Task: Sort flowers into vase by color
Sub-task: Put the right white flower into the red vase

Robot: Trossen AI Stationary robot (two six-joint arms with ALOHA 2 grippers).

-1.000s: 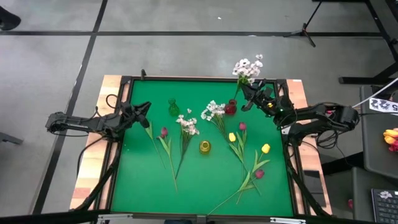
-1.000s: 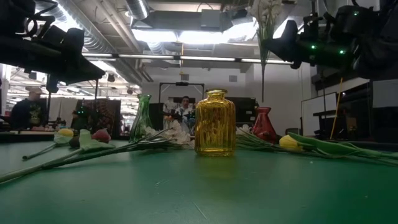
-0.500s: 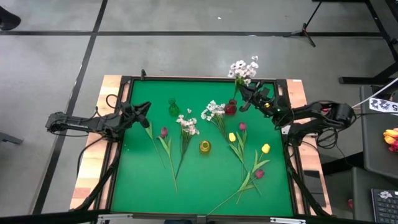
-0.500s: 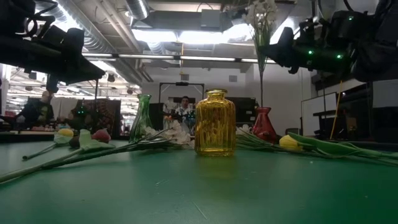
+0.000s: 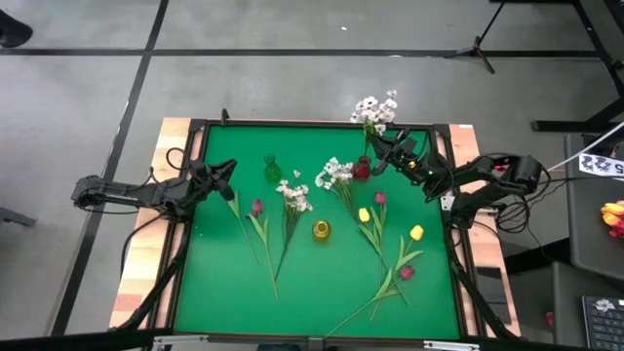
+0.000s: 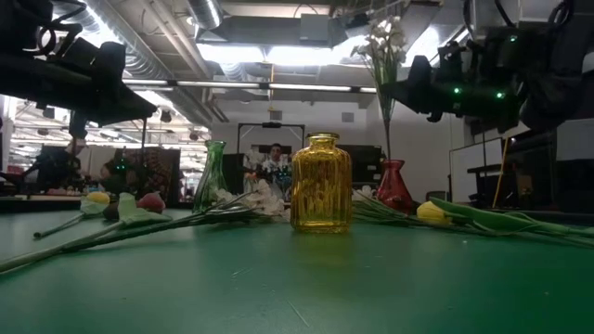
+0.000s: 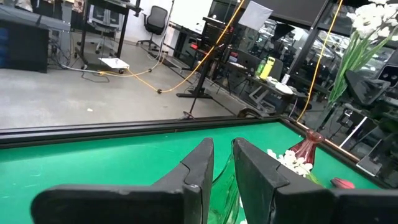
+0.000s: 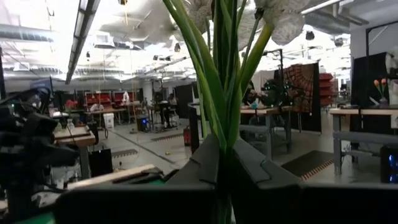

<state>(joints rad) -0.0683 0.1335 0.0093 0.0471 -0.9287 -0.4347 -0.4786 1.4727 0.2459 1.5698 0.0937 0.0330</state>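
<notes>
My right gripper [image 5: 376, 146] is above the table's far right part, shut on a spray of white flowers [image 5: 374, 107]. The spray's stem [image 6: 385, 125] hangs down to the mouth of the red vase [image 6: 394, 186]; whether it is inside I cannot tell. A green vase [image 5: 272, 171] and a yellow vase [image 5: 321, 230] stand on the green mat. White sprays [image 5: 336, 174], maroon tulips [image 5: 256, 207] and yellow tulips [image 5: 416, 232] lie flat around them. My left gripper [image 7: 222, 165] waits at the left edge, its fingers a narrow gap apart with nothing between them. My right gripper pinches the spray's bundle of green stems and leaves [image 8: 224, 134] between its two fingers, below the blossoms. The fingers [image 6: 401, 91] come nearly level from the table's right side and lie across the stem. The spray stands upright, blossoms above and stem below the fingers.
A raised dark frame [image 5: 312, 124] runs around the mat. Stems of the lying flowers cross the middle and near right of the mat [image 5: 390, 283]. Bare mat shows at the near left [image 5: 219, 283]. People and workbenches show in the room beyond the far edge.
My right gripper has gone toward the table's left and down with the white spray, still shut on it. The spray has stayed upright, and its stem's lower end has sunk from above the red vase to the vase's mouth.
</notes>
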